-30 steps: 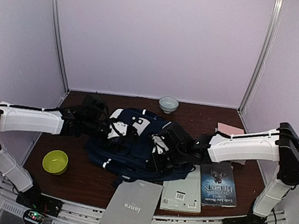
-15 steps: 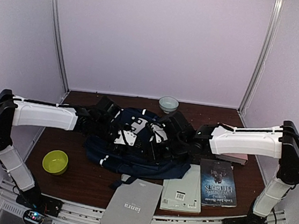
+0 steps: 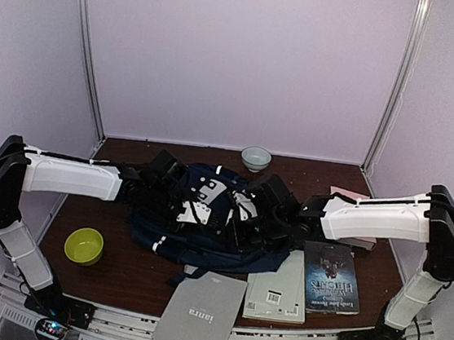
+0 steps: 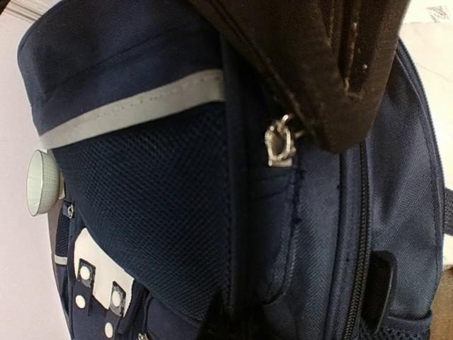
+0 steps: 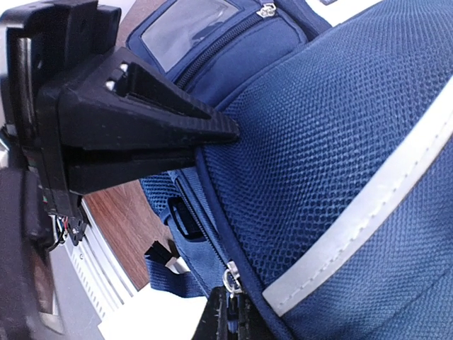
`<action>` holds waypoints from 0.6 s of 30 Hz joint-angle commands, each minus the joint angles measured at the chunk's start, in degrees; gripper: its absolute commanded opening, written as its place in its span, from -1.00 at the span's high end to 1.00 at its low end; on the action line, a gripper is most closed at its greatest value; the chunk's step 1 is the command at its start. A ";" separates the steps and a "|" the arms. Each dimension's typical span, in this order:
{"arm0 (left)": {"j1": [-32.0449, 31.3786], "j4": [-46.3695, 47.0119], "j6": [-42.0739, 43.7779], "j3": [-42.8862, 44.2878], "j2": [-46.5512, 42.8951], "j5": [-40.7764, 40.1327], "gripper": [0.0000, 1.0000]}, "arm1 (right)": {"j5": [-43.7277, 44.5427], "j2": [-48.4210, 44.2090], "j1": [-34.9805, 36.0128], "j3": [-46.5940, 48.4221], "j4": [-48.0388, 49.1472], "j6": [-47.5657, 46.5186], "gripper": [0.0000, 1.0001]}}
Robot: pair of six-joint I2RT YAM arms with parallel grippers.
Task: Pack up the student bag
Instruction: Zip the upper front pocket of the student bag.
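Observation:
The student bag (image 3: 202,245), navy with pale stripes, lies in the middle of the table between both arms. My left gripper (image 3: 180,204) is shut on a fold of its fabric along a seam; in the left wrist view its dark tips (image 4: 237,315) pinch the navy cloth (image 4: 141,184). My right gripper (image 3: 248,215) is shut on a silver zip pull (image 5: 230,278) at the edge of the mesh panel (image 5: 340,127), its tips (image 5: 237,322) low in that view. The left gripper's black fingers (image 5: 141,120) show there too, nipping the bag's rim.
A green bowl (image 3: 84,245) sits at the front left and a small white bowl (image 3: 255,158) at the back. A grey notebook (image 3: 201,313), a white book (image 3: 277,295) and a dark book (image 3: 332,279) lie in front of the bag; a pink book (image 3: 347,197) sits under the right arm.
The left gripper has moved inward over the bag's top. The left gripper, open before, has shut on the fabric. The right stays shut on the zip pull.

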 commanded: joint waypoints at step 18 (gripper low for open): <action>-1.05 3.65 -3.79 1.88 0.12 -1.09 1.00 | 2.23 2.55 -0.26 -8.53 11.15 3.18 0.49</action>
